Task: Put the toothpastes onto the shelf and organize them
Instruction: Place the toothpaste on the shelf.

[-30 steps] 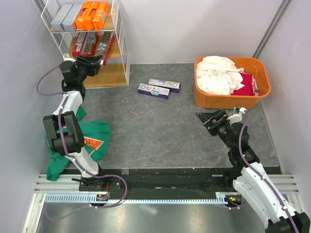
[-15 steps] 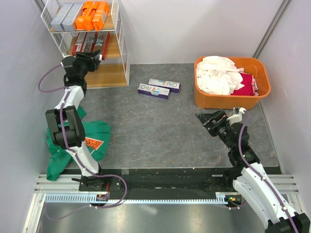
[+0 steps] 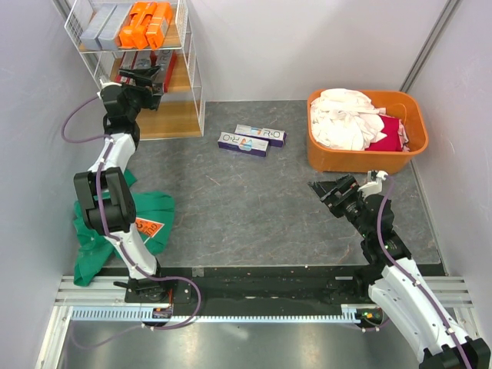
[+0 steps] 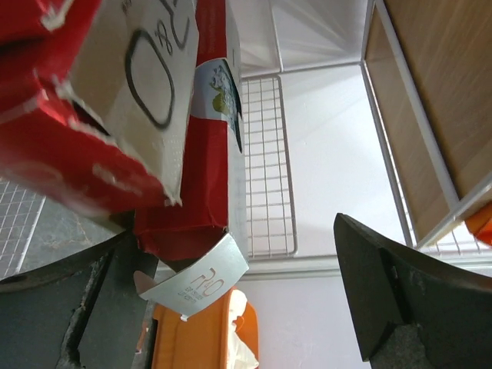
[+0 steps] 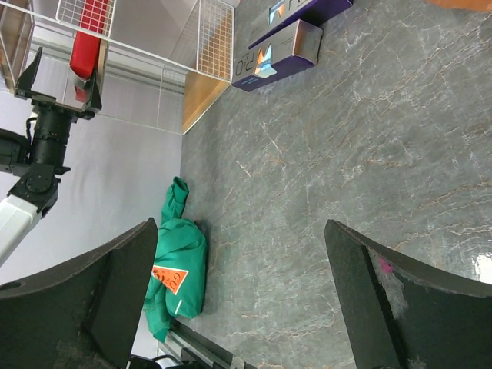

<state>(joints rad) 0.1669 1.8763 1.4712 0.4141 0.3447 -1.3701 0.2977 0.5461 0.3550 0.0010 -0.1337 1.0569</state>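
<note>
Since a second ago, your left gripper [image 3: 144, 77] has barely moved at the middle tier of the shelf [image 3: 197, 92], and its jaws have gone from nearly closed to fully spread. Nothing is pinched between them now. In the left wrist view a red carton [image 4: 209, 138] with a loose silver end flap sits right by one finger, among the other red ones on that tier. Silver-grey cartons [image 3: 104, 23] and orange cartons [image 3: 146, 21] already fill the top tier.

Your right gripper [image 3: 327, 188] hangs wide open and empty near the right edge of the worktop [image 3: 254, 223], in front of the orange tub [image 3: 361, 160].

What is left for you are the two white-and-purple cartons [image 3: 252, 140]. They lie flat, side by side and touching, near the far edge of the worktop just right of the shelf's front corner. Their long axes run across the worktop, left to right with a slight tilt. They lie ahead and to the left of the right gripper, which looks nearer to them than the left one.
</note>
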